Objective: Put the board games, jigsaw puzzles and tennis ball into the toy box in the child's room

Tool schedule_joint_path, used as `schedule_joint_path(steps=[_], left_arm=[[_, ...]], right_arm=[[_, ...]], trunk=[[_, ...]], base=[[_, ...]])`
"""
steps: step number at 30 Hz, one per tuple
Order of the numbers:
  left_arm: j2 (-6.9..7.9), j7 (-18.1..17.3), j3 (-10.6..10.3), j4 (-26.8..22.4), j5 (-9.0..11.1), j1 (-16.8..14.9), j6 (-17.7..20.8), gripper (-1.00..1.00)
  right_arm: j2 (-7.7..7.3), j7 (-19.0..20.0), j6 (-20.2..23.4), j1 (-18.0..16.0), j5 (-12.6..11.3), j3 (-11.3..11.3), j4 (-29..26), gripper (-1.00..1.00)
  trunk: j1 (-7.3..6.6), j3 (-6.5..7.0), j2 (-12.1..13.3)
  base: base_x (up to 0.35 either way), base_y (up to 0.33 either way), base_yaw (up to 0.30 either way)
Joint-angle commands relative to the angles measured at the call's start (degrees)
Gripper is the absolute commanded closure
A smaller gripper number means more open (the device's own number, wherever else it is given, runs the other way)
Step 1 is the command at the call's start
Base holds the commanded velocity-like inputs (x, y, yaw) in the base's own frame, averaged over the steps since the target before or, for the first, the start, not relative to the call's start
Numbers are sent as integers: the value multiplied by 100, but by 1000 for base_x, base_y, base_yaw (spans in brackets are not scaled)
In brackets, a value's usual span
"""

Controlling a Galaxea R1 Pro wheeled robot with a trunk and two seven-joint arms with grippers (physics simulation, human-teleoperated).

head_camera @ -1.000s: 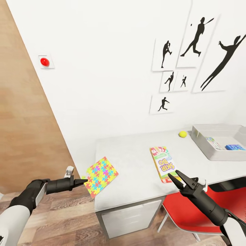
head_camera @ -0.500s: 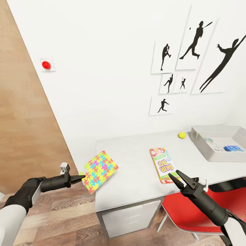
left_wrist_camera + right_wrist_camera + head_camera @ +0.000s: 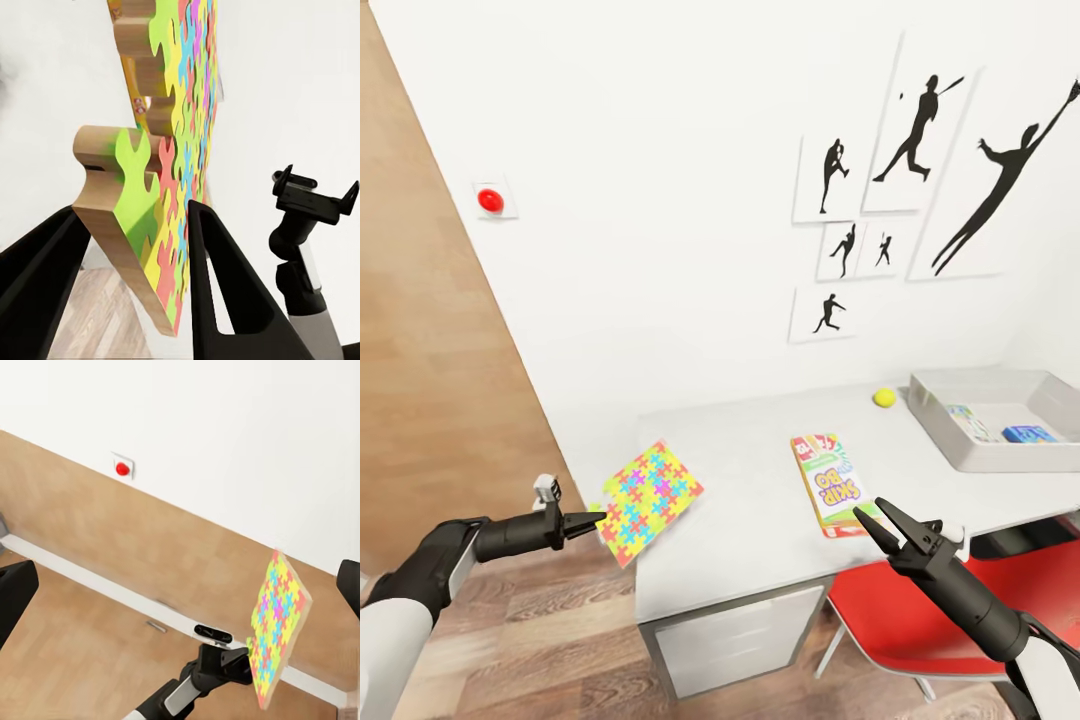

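Jigsaw puzzle (image 3: 649,502): thin, multicoloured, wood-edged, lower left of frame, corner pinched by left gripper (image 3: 594,520). Right gripper (image 3: 878,520) spread, lower right.

Child's room: sports silhouettes (image 3: 920,180), toy-strewn desk (image 3: 760,500).

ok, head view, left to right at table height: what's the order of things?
left gripper → jigsaw puzzle held at its corner → Skip-Bo box → tennis ball → toy box
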Motion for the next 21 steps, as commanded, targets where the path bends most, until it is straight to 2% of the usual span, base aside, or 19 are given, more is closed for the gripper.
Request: schedule_joint_path(steps=[1, 9, 21], left_arm=[[35, -25, 0, -1, -5, -3, 61, 100], [172, -25, 0, -1, -4, -1, 30, 100], [194, -25, 0, -23, -5, -1, 19, 100]], right_arm=[[0, 6, 28, -5, -9, -3, 8, -100], [-1, 5, 28, -5, -9, -3, 31, -100], [-1, 5, 28, -5, -9, -7, 60, -100]], trunk=[[-21, 17, 36], [-197, 214, 357], [-460, 511, 838]], base=[[0, 0, -186], [0, 0, -204], [-81, 0, -211]])
